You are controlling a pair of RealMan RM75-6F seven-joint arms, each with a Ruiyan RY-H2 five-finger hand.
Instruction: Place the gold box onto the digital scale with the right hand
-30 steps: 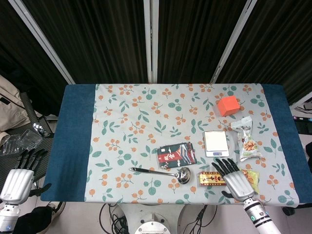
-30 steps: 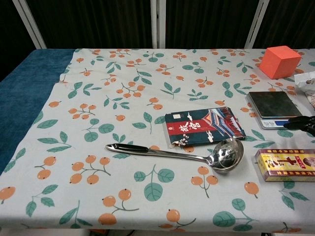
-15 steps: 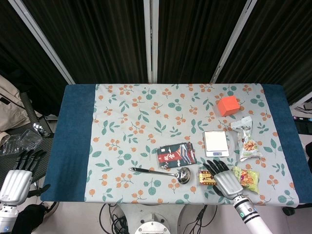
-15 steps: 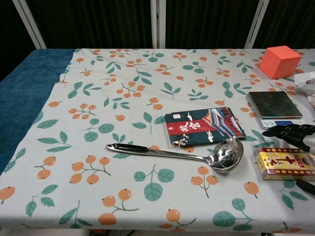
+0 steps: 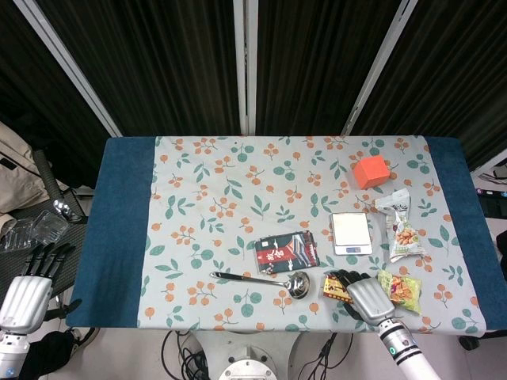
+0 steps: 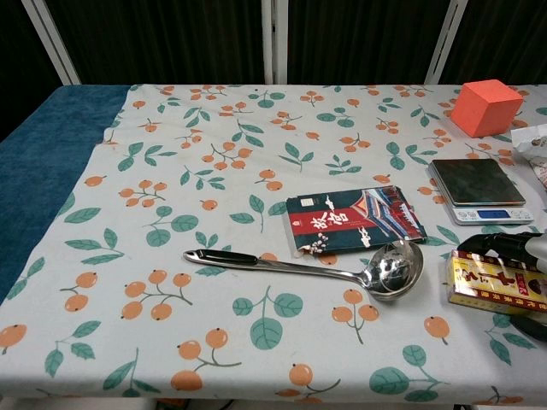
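We see the bench (image 5: pixel 119 237) evenly and brightly lit from overhead, with only faint, soft shadows. A small glare sits in the ladle (image 6: pixel 395 267) bowl, and the dark curtains (image 5: pixel 174 63) behind stay unlit. Both views are sharp, without noticeable blur.

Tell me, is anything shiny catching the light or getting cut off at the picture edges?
Chest view: the ladle bowl shows bright reflections, and the right hand on the gold box runs off the right edge. Head view: lighting is even, curtains stay dark, and the ladle glints only faintly.

Dark pleated curtains (image 5: pixel 317 63) with white vertical rails (image 5: pixel 245 63), blue table (image 5: pixel 119 229) under floral cloth (image 5: pixel 230 198)
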